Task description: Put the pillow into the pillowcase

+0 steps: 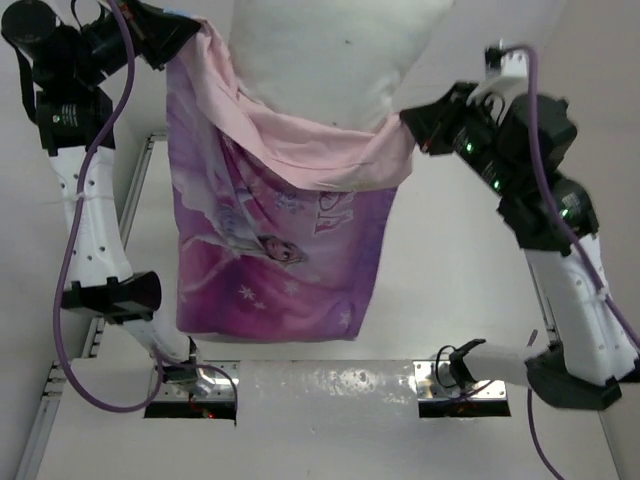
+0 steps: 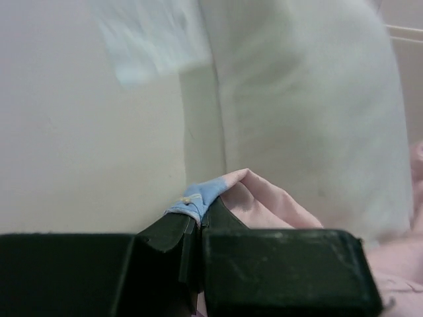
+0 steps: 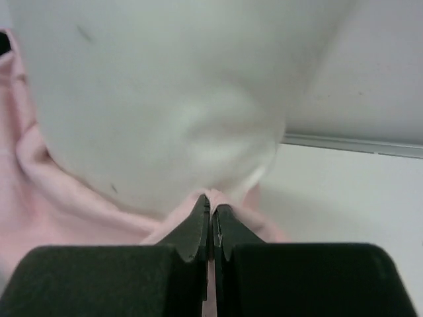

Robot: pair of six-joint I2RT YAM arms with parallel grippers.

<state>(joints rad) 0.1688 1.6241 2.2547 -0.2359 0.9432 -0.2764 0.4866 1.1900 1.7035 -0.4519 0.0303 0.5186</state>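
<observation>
The pink-and-purple pillowcase hangs in the air, its mouth at the top with the pale pink inside showing. The white pillow lies beyond it, its near end inside the mouth. My left gripper is shut on the case's top left corner, seen as blue and pink cloth between its fingers. My right gripper is shut on the top right corner; pink cloth sticks out past its fingertips. The pillow shows in both wrist views.
The white table lies under the hanging case. A metal rail runs along the left side and another shows in the right wrist view. Both arm bases and their mounting plates sit at the near edge.
</observation>
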